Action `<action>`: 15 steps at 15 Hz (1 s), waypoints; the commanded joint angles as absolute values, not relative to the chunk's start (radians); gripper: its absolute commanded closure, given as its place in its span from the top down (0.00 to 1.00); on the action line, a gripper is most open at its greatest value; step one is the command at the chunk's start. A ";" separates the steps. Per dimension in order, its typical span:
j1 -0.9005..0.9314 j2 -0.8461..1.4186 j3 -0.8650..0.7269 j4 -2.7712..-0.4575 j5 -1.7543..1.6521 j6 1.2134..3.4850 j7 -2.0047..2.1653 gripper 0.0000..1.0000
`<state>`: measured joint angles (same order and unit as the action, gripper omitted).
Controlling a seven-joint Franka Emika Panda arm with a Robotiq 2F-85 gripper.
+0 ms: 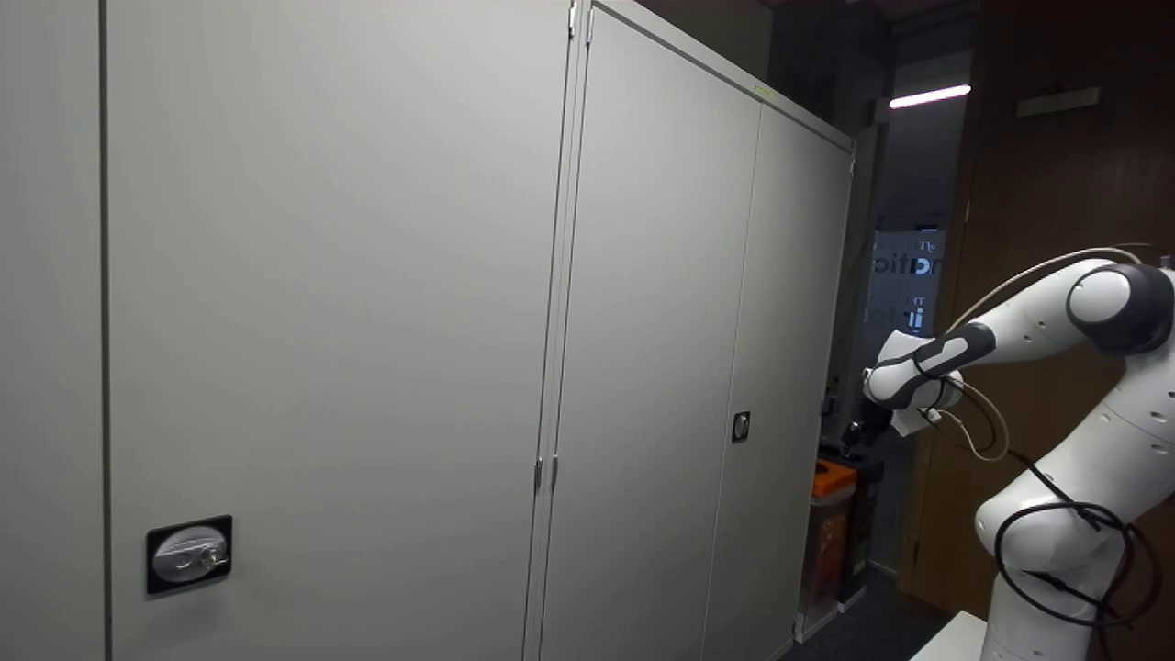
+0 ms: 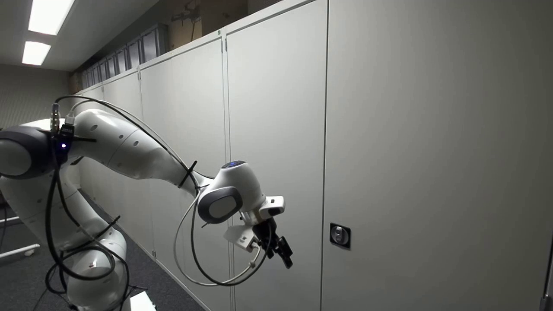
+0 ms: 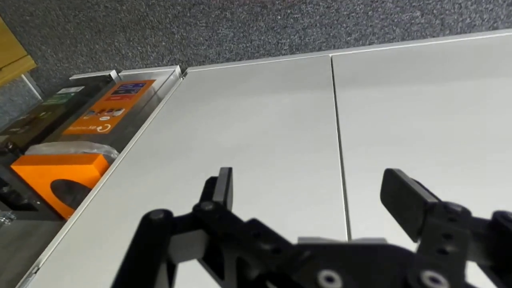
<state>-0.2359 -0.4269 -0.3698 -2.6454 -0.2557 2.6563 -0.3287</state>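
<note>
My gripper (image 3: 309,176) stands open in the wrist view, with nothing between its black fingers (image 3: 404,198). Beyond them are pale grey cabinet doors (image 3: 264,120), with a dark seam (image 3: 338,128) running between two of them. In an exterior view the gripper (image 2: 285,255) points downward at a slant, in front of the cabinet and to the left of a round door latch (image 2: 340,236) on a black plate. A gap seems to separate the fingers from the doors; I cannot tell how wide. The gripper (image 1: 852,442) looks small and dark in an exterior view.
Beside the cabinet's end stand an orange-lidded bin (image 3: 60,176) and a dark bin (image 3: 48,112). Another latch (image 1: 188,554) sits on a nearer door. Loose cables (image 2: 194,259) hang from the arm. Grey carpet (image 3: 240,28) runs along the cabinet's foot, and a wooden door (image 1: 955,496) is behind.
</note>
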 commanded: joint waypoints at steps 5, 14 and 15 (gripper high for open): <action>-0.197 -0.417 -0.441 -2.683 -0.130 2.846 -0.444 1.00; -0.097 -0.416 -0.578 -2.686 -0.051 2.980 -0.564 1.00; -0.069 -0.418 -0.612 -2.685 -0.048 2.993 -0.576 1.00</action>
<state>-0.1338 -0.4199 -0.5390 -2.6783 -0.0885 2.9243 -0.5106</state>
